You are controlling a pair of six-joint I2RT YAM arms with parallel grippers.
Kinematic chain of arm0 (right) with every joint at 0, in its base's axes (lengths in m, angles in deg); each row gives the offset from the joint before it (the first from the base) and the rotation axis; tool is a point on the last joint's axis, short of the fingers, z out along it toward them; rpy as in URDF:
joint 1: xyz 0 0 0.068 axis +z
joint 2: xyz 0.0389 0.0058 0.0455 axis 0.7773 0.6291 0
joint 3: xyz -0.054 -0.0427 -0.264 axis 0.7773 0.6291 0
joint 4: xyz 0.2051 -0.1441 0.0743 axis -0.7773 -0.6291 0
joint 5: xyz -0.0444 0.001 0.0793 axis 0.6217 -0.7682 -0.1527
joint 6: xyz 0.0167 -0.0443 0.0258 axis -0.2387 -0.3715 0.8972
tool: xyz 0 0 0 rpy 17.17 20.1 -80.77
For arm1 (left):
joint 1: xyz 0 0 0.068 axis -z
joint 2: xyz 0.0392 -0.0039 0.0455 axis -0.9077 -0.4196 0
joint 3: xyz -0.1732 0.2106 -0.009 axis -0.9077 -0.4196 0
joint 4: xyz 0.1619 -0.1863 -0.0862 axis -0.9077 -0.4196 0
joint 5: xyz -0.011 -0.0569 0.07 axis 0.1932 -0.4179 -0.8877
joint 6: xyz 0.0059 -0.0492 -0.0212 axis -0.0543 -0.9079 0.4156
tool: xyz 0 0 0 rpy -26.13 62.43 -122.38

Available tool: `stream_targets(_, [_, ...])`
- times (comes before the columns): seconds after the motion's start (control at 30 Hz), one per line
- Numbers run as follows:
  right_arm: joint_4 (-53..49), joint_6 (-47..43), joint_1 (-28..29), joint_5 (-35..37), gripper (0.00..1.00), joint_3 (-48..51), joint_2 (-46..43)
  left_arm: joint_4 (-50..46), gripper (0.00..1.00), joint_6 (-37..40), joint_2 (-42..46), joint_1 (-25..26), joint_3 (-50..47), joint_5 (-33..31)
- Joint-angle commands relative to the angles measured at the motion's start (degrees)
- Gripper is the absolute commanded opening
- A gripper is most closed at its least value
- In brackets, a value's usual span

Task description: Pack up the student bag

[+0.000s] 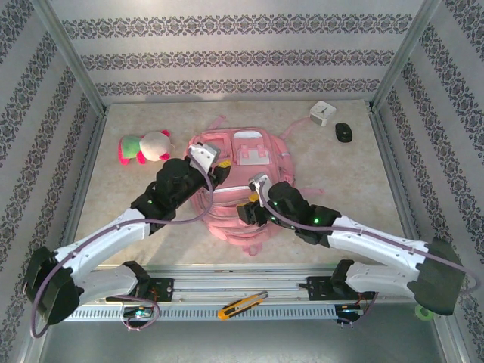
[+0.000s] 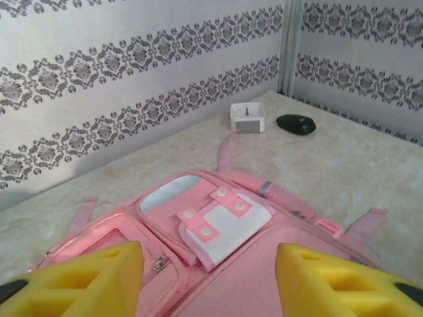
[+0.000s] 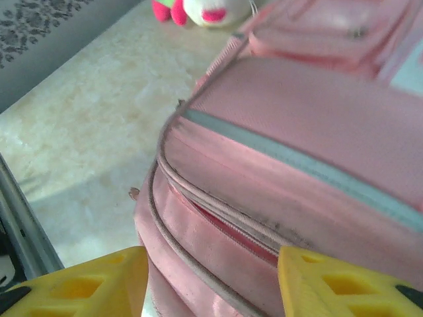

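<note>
Your left gripper [image 2: 210,282] and right gripper [image 3: 213,284]: jaws apart, empty, both over the student bag [image 1: 253,147] at table [image 1: 340,178] centre

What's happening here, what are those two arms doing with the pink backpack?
Two robot arms are reaching over the student bag, which lies flat on the table. The left arm's fingers hover open above its front pockets. The right arm's fingers are open too, at a zip seam on the end of the bag nearer the arms. Neither is holding anything. A plush toy, a small white box and a small black object lie on the table outside the bag.
</note>
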Motion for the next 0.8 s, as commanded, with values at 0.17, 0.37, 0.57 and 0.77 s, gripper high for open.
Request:
stream_targets(0.17, [1.96, 4.45, 0.26, 4.59, 0.59, -1.74, 2.62, -11.26, 0.6, -16.14, 8.05, -0.68, -7.36, -5.47])
stream_targets(0.37, [0.95, -2.51, 0.2, 3.05, 0.6, -4.95, 5.9, -17.83, 0.61, -27.99, 12.89, -0.63, -11.28, -8.21])
stream_targets(0.57, [-7.31, -11.77, -0.36, 2.05, 0.62, -11.98, 11.59, -22.53, 0.64, -31.81, 14.54, -0.67, -12.65, -7.96])
stream_targets(0.77, [-15.39, -17.65, -1.69, 3.5, 0.65, -19.6, 18.0, -23.87, 0.65, -34.67, 14.26, -0.71, -13.09, -8.39])
